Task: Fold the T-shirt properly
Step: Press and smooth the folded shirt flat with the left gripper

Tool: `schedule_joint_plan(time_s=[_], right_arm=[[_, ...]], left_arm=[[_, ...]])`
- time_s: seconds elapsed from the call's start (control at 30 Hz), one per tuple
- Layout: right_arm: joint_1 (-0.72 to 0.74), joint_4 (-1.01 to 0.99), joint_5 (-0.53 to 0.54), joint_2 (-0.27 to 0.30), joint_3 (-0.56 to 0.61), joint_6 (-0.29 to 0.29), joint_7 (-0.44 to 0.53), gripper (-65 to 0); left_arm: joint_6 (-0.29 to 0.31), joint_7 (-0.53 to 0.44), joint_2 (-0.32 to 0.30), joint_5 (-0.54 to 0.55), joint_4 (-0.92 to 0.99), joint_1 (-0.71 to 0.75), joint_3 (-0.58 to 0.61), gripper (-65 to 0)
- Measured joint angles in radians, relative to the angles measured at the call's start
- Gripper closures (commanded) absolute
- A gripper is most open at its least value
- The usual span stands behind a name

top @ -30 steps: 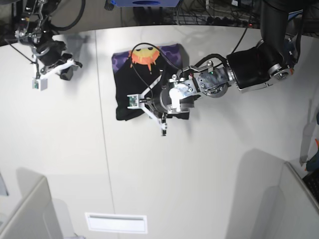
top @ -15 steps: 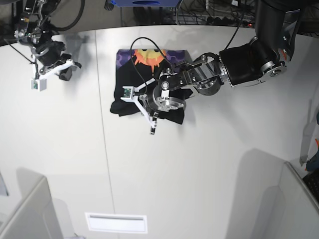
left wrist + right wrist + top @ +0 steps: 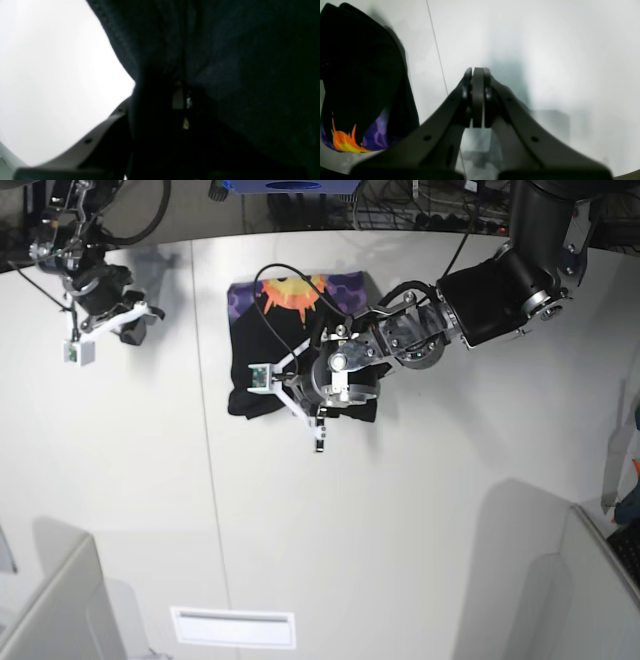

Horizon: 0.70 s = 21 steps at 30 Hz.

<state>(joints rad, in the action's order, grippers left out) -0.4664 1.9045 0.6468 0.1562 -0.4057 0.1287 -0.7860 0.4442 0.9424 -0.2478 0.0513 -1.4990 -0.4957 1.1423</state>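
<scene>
My T-shirt (image 3: 300, 330) is soft matt black cloth, its weave fine and slightly rough where it fills my left wrist view; the sun print at its 12 o'clock end looks flatter and smoother, orange on purple. The table (image 3: 420, 510) is smooth, pale and faintly sheeny. My right gripper (image 3: 478, 100) is dull dark plastic with small screw holes.

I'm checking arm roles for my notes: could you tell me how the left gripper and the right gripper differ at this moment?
The left gripper sits over the T-shirt, black cloth filling its wrist view; the right gripper hangs off to the side above bare table. The right gripper is shut on nothing; the left gripper is holding the T-shirt's cloth. Both share dark fingers.
</scene>
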Motion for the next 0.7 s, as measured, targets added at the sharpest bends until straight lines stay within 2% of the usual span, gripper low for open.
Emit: schedule_joint_plan(time_s=[0.27, 0.5, 0.6, 0.7], right_arm=[[-0.003, 0.000, 0.000, 0.000, 0.002, 0.000, 0.000, 0.0], [-0.006, 0.000, 0.000, 0.000, 0.002, 0.000, 0.000, 0.0], [-0.006, 0.000, 0.000, 0.000, 0.002, 0.000, -0.003, 0.0], [-0.009, 0.000, 0.000, -0.001, 0.002, 0.000, -0.003, 0.0]], left_arm=[[0.002, 0.018, 0.015, -0.012, -0.004, -0.002, 0.000, 0.0], [0.009, 0.023, 0.011, -0.002, -0.006, -0.047, -0.004, -37.2], [0.008, 0.034, 0.006, 0.001, -0.053, -0.080, -0.005, -47.4], [0.010, 0.030, 0.010, 0.003, -0.126, -0.088, -0.092, -52.0]])
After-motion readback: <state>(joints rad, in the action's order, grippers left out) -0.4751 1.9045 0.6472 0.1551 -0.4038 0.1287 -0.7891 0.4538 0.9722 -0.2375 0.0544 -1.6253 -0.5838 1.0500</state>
